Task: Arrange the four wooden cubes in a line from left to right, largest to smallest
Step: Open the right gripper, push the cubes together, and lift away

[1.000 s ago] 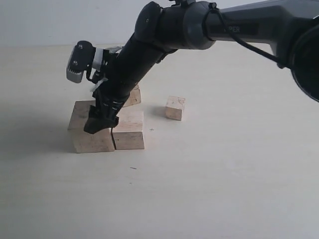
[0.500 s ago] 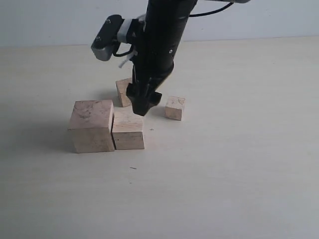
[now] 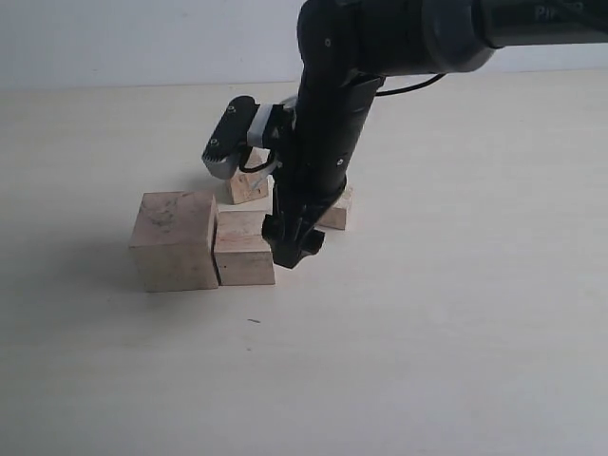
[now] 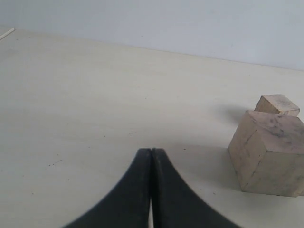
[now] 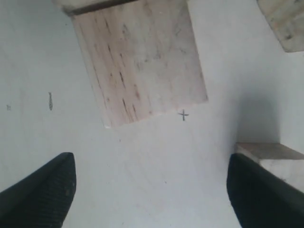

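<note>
The largest of the wooden cubes (image 3: 174,240) stands on the left with a grey-mottled top. The second cube (image 3: 243,247) touches its right side. The darker third cube (image 3: 249,185) sits behind them. The smallest cube (image 3: 338,211) is partly hidden behind my right arm. My right gripper (image 3: 294,249) points down at the table just right of the second cube, open and empty (image 5: 152,190). Its view shows the second cube (image 5: 140,61) ahead and the smallest cube (image 5: 266,153) beside one finger. My left gripper (image 4: 151,151) is shut and empty, well apart from the largest cube (image 4: 268,152).
The pale tabletop (image 3: 427,332) stretches bare to the right and front of the cubes. A small dark speck (image 3: 254,321) lies in front of the second cube. A plain wall (image 3: 114,38) runs along the back edge.
My right gripper has lifted from the seam between the two biggest cubes, swung back and right, then come down at the second cube's right side. The cubes have not moved.
</note>
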You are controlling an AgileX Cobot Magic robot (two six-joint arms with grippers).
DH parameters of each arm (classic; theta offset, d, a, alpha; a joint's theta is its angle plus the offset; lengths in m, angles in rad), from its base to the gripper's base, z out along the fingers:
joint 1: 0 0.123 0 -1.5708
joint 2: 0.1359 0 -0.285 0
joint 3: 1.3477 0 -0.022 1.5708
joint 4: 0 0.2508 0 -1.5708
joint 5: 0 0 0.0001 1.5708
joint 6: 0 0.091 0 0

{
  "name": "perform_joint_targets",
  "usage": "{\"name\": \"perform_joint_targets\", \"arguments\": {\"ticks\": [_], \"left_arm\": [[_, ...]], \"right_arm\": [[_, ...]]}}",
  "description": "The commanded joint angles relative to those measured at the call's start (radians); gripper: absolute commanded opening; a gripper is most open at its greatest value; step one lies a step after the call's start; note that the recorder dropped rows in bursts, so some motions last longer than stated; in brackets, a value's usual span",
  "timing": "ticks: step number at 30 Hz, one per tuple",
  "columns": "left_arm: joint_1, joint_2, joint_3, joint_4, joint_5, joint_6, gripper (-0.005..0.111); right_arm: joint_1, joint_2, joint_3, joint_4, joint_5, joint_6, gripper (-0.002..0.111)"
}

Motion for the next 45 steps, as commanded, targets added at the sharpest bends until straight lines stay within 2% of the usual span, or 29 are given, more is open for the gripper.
{"name": "perform_joint_targets", "arguments": {"ticks": [1, 18, 28, 45], "left_arm": [[-0.006, -0.006, 0.0, 0.002, -0.009, 0.003, 0.0], [-0.006, -0.006, 0.0, 0.002, -0.009, 0.003, 0.0], [-0.006, -0.006, 0.0, 0.002, -0.009, 0.003, 0.0], [-0.006, -0.006, 0.0, 0.002, -0.009, 0.003, 0.0]], "right_arm": [[-0.006, -0.005, 0.025, 0.056, -0.065, 0.004, 0.081], [-0.004, 0.073, 0.026, 0.119, -0.101, -0.018, 0.08], [-0.004, 0.073, 0.026, 0.175, -0.103, -0.069, 0.057], [-0.004, 0.073, 0.024, 0.206, -0.156, -0.076, 0.06]]}}
